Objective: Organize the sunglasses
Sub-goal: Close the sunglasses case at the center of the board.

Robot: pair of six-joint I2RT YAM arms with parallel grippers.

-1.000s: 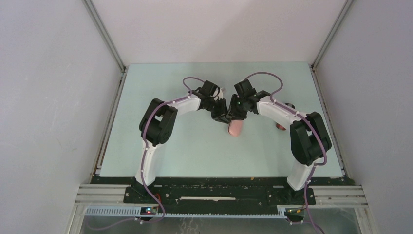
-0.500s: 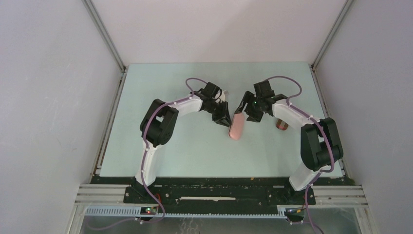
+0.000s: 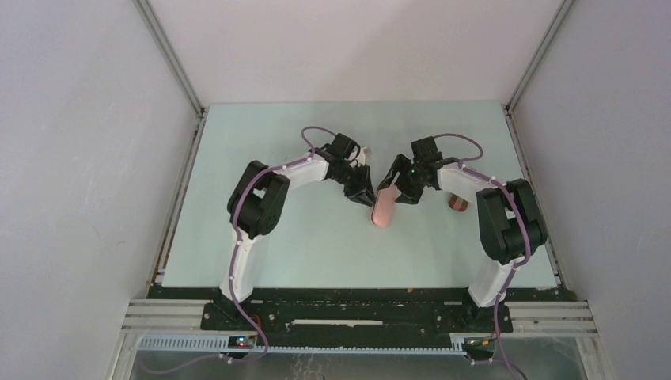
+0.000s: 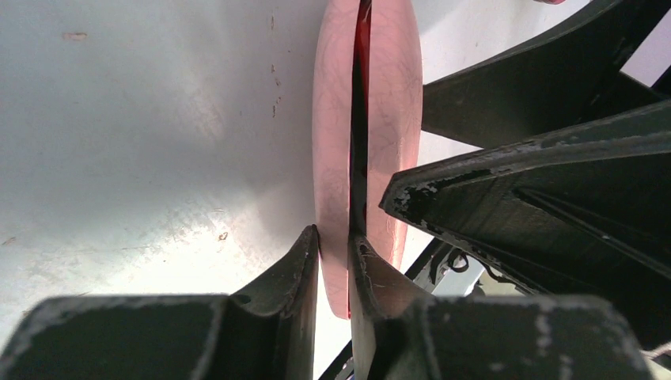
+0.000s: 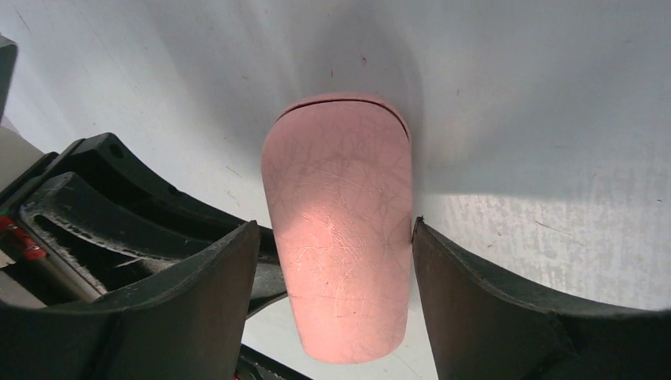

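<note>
Left fingers are clamping one shell of the pink oblong case on the pale bench; red plastic sunglasses are showing through its slit. Right fingers are straddling it, apart.

Soft even light, perhaps overhead
</note>
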